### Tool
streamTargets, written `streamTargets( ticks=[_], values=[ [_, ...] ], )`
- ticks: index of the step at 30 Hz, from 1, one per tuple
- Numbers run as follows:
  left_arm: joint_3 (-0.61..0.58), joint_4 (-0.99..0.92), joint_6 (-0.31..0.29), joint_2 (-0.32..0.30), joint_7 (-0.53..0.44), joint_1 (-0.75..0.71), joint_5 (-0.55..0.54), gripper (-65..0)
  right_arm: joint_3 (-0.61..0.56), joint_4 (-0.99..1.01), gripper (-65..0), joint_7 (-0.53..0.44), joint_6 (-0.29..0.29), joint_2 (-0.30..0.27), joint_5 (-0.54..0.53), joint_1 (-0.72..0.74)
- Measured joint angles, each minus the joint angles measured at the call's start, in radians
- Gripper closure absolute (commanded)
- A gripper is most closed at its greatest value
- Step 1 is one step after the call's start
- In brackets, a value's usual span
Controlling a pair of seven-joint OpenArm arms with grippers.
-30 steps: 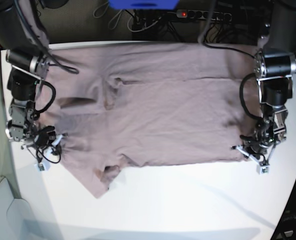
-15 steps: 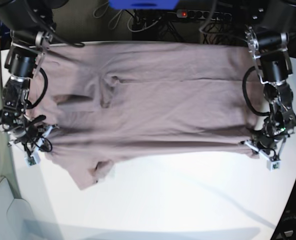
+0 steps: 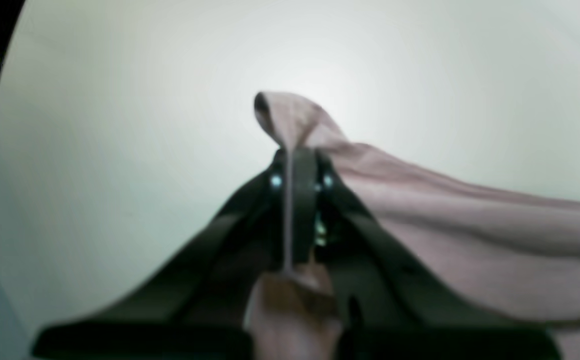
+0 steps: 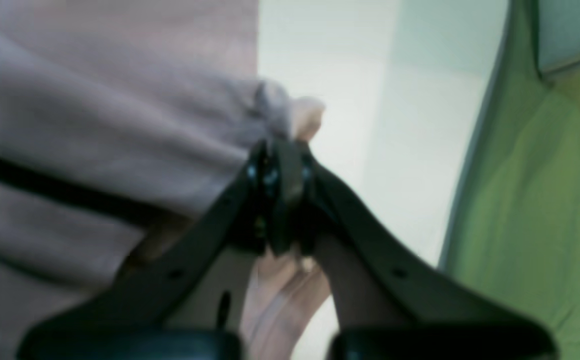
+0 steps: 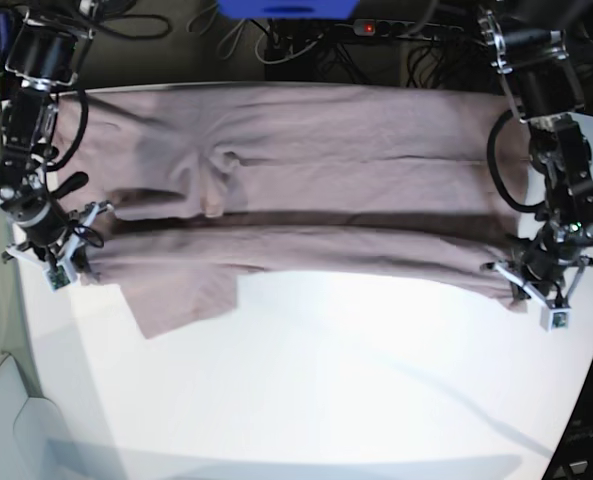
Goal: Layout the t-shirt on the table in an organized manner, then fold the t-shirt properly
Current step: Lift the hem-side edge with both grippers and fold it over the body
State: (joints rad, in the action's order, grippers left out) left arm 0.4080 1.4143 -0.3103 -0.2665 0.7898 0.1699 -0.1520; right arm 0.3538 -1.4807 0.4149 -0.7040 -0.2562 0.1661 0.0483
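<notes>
Both grippers, left (image 5: 524,277) and right (image 5: 76,262), clamp the t-shirt (image 5: 306,200) along its near edge, lifted above the table (image 5: 356,400), apparently mid-fold; next, that edge likely needs carrying across evenly.

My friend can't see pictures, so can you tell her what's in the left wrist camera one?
Two black fingers of the left gripper are pinched shut on an edge of the pinkish t-shirt, and a little fold pokes up past their tips. The blurry shirt trails off to the right over the white table.
</notes>
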Motion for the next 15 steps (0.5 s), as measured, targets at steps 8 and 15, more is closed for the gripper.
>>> streamTargets(
  ticks=[8,15],
  values=[
    [0.021,0.126,-0.002,0.002,0.019,-0.146,0.003,0.0,0.000,-0.084,0.0,0.003,-0.003,-0.002,-0.043,-0.139],
    [0.113,0.227,-0.001,0.015,0.037,-0.204,-0.002,0.0,0.011,-0.092,0.0,0.000,-0.003,-0.004,-0.074,-0.162]
  ],
)
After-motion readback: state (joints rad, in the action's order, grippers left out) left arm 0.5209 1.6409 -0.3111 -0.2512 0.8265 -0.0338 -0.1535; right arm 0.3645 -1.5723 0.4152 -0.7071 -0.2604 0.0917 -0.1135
